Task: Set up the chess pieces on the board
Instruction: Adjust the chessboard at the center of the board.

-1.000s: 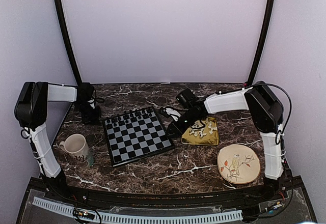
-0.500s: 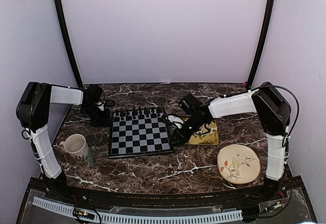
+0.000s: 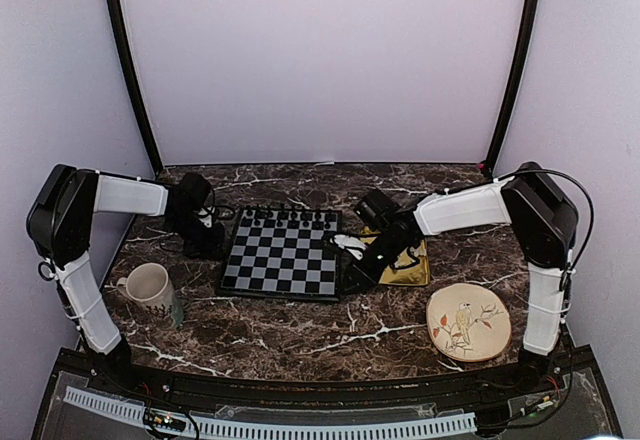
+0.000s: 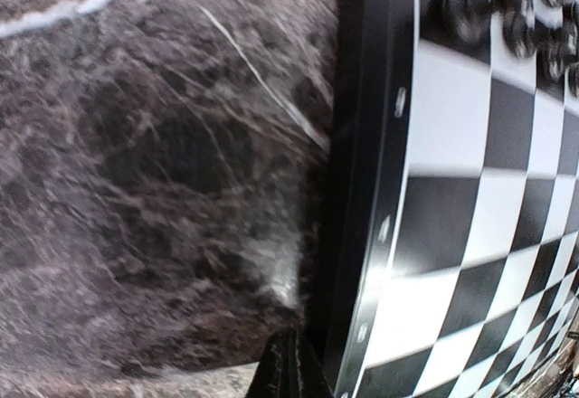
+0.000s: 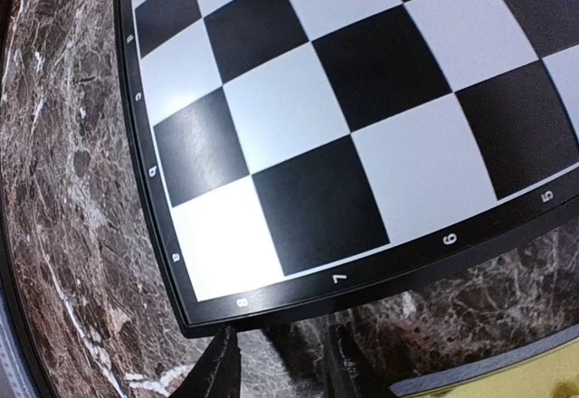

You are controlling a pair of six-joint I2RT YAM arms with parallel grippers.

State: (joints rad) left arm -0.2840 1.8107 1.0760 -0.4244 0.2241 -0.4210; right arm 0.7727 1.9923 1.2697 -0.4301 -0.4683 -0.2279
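The board (image 3: 280, 254), checked black and grey with a black rim, lies near the table's middle. A row of black chessmen (image 3: 285, 218) stands along its far edge. My left gripper (image 3: 205, 236) is shut with nothing in it, its tip (image 4: 289, 373) low against the board's left rim (image 4: 362, 235). My right gripper (image 3: 355, 276) sits at the board's near right corner. Its fingers (image 5: 222, 366) stand parted, nothing between them, just outside the rim (image 5: 344, 280) by the mark 8. The white chess pieces do not show clearly; my right arm covers much of the gold tray (image 3: 410, 266).
A cream mug (image 3: 150, 287) stands at the front left, near the left arm. A round bird-painted plate (image 3: 468, 322) lies at the front right. The gold tray's corner (image 5: 507, 382) lies close to my right fingers. Bare marble lies in front of the board.
The board has swung from a tilt to nearly square with the table and slid right. My left gripper followed its left edge; my right gripper moved to its near right corner.
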